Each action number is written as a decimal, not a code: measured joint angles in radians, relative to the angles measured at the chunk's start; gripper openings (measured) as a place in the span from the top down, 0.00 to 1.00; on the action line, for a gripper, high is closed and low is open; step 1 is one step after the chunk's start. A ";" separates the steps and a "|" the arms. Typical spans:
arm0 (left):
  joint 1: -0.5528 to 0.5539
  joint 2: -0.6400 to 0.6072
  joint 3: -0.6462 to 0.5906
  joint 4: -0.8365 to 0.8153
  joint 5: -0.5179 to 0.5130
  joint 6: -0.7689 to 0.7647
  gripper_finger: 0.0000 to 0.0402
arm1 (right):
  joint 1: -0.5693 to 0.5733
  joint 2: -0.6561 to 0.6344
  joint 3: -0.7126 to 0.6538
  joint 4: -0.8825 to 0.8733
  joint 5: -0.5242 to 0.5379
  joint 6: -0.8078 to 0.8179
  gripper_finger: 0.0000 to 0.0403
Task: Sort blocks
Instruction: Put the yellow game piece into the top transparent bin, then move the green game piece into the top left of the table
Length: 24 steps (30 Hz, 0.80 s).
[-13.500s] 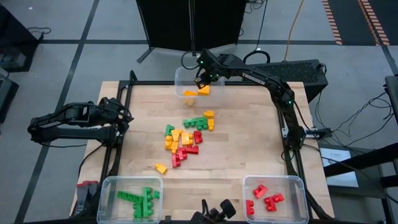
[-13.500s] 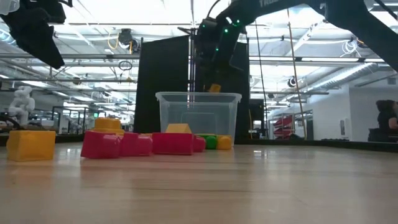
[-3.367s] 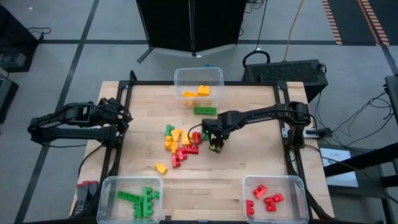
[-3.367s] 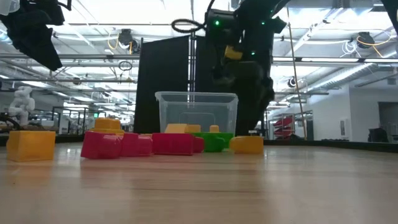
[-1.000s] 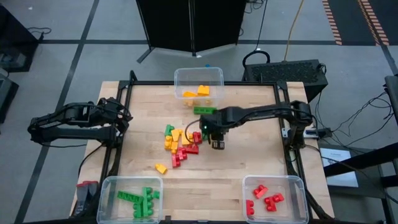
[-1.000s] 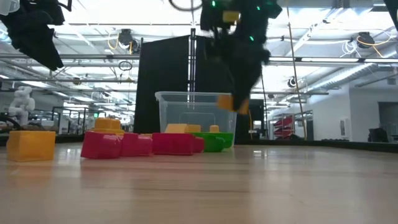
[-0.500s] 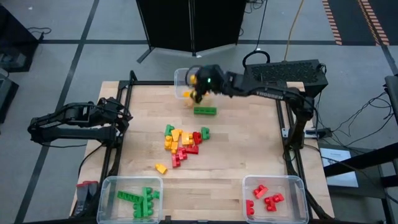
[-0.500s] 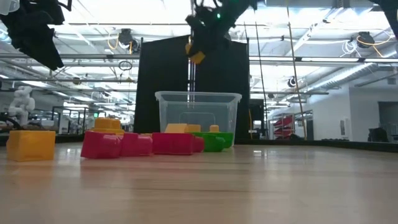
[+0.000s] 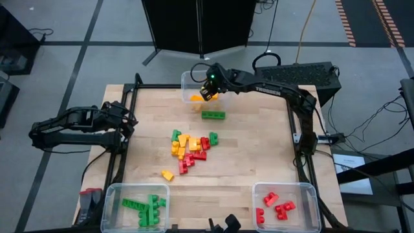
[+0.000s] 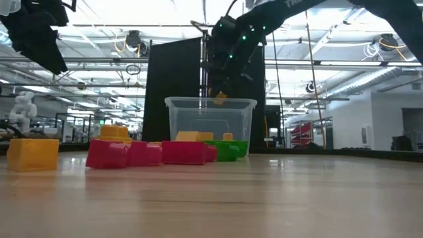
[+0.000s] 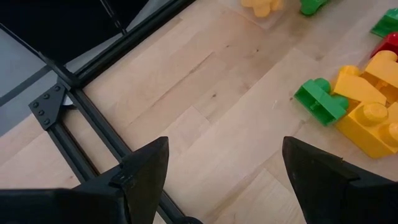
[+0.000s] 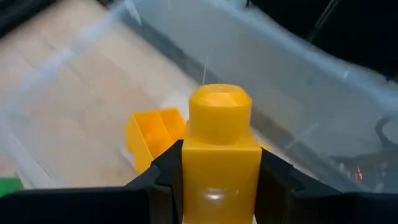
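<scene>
My right gripper (image 9: 208, 91) hangs over the clear far bin (image 9: 223, 76), shut on a yellow-orange block (image 12: 221, 149); the low view shows that block (image 10: 219, 99) just above the bin's rim. Other yellow blocks (image 9: 196, 98) lie inside the bin. A mixed heap of green, red and yellow blocks (image 9: 191, 147) rests on the table's middle, with one long green block (image 9: 213, 115) and one yellow block (image 9: 167, 175) lying apart. My left gripper (image 11: 224, 180) waits open at the table's left edge. My right gripper pinches the yellow-orange block by its two side walls (image 12: 186, 165), one dark finger (image 12: 155, 177) on each side. The fingers come from above, pointing down. The block is lifted clear over the far bin, and its single stud (image 12: 219, 106) points away from the wrist.
A clear bin with green blocks (image 9: 136, 206) stands at the near left corner, and one with red blocks (image 9: 284, 206) at the near right. A black frame (image 9: 129, 129) runs along the table's edges. Bare wood lies between the heap and the near bins.
My right gripper, shut on the yellow-orange block, has risen from beside the heap, swung to the table's far edge and slightly left, then come down toward the far bin's rim. The block went with it, clear of the table.
</scene>
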State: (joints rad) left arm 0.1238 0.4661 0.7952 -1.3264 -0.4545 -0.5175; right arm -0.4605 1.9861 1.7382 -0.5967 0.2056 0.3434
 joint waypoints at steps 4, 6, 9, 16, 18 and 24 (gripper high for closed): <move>0.000 0.000 0.000 0.000 0.000 0.000 0.28 | -0.003 0.017 0.000 -0.010 -0.006 -0.009 0.72; 0.000 0.000 0.000 0.000 0.000 0.000 0.28 | -0.003 0.016 0.000 0.003 -0.006 -0.029 0.68; 0.000 0.000 0.000 0.000 -0.001 0.000 0.28 | -0.003 0.015 0.007 -0.007 -0.005 -0.036 0.50; 0.000 0.000 0.000 -0.001 0.000 0.003 0.28 | -0.004 0.015 0.117 -0.126 -0.026 -0.041 0.22; 0.000 0.000 0.000 -0.001 0.000 0.004 0.28 | 0.001 0.016 0.197 -0.161 -0.082 -0.082 0.22; 0.000 0.000 0.000 -0.001 0.000 0.006 0.28 | 0.100 0.011 0.486 -0.326 -0.207 -0.231 0.27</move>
State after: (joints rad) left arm 0.1240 0.4660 0.7952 -1.3270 -0.4549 -0.5114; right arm -0.3601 1.9972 2.2239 -0.9224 -0.0019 0.1121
